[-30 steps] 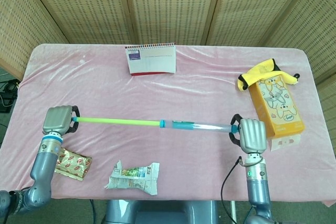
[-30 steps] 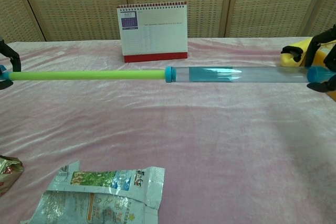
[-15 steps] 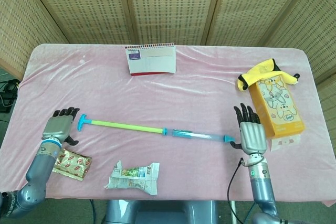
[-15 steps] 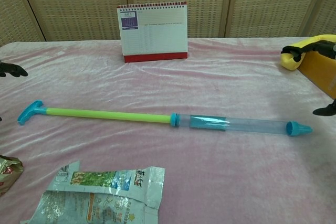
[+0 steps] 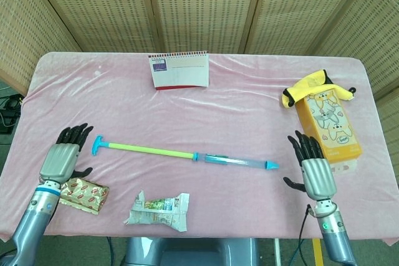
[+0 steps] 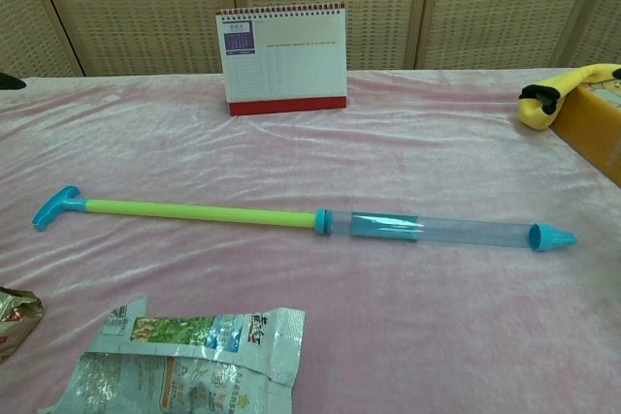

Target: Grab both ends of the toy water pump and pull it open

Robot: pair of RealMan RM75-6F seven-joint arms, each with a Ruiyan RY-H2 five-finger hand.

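The toy water pump lies pulled out long on the pink tablecloth, in front of the desk calendar. The left hand is spread, holding nothing, just off the pump's T-handle end. The right hand is spread too, near the nozzle end, seemingly clear of it.

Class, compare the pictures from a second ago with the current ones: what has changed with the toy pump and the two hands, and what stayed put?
Both hands let go. The toy water pump, held up by its ends a second ago, now lies pulled open on the pink cloth. The left hand and right hand drew back outward, fingers spread. The calendar, orange box and snack packets stayed put.
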